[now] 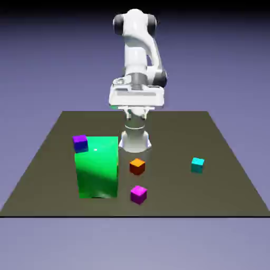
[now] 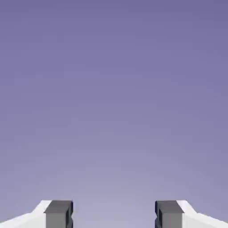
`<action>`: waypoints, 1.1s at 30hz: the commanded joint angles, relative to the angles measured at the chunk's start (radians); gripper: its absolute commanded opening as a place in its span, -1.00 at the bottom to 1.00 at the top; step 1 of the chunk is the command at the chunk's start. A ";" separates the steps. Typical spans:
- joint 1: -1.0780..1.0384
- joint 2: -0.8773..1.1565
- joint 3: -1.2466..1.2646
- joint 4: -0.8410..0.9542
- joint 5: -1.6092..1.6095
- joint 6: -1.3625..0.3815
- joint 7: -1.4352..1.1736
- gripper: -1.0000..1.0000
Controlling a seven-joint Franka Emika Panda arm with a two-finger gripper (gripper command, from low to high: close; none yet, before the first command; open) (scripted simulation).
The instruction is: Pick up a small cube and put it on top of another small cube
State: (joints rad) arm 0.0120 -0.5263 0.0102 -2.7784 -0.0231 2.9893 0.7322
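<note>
Magenta is the colour to look for: the small cube (image 1: 138, 194) sits on the dark desk (image 1: 232, 174) near its front edge, just off the front corner of the big green block (image 1: 97, 166) on the exterior view's right. The orange cube (image 1: 137, 166), which is to carry it, stands a little farther back, almost in line with it, near but apart. A cyan cube (image 1: 197, 164) lies well off toward the exterior view's right, and a purple-and-blue cube (image 1: 80, 142) sits at the green block's far corner. The white arm (image 1: 136, 58) is folded high at the desk's far side, its hand held level and nowhere near any cube. In the hand view the gripper (image 2: 114, 213) shows its jaws set wide with nothing between them, and beyond the grey fingertips (image 2: 59, 213) there is only the plain violet backdrop, so the hand seems aimed outward rather than down at the desk. Judging by this, the task stands at its very start: no approach has been made and nothing is grasped. The next move calls for tipping the hand downward, bringing it over the magenta cube, and descending with the jaws astride it, taking care to clear the green block close alongside.
</note>
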 commanded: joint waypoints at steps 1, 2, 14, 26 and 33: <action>0.000 0.036 0.009 0.026 -0.019 -0.040 -0.007 0.00; 0.000 0.073 0.017 0.052 -0.038 -0.079 -0.015 0.00; 0.000 0.507 0.119 0.367 -0.267 -0.554 -0.102 0.00; 0.000 0.942 0.221 0.681 -0.497 -1.029 -0.190 0.00; -0.009 1.135 0.247 0.781 -0.609 -1.171 -0.209 0.00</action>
State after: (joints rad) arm 0.0034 0.6089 0.2574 -1.9978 -0.6316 1.8181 0.5229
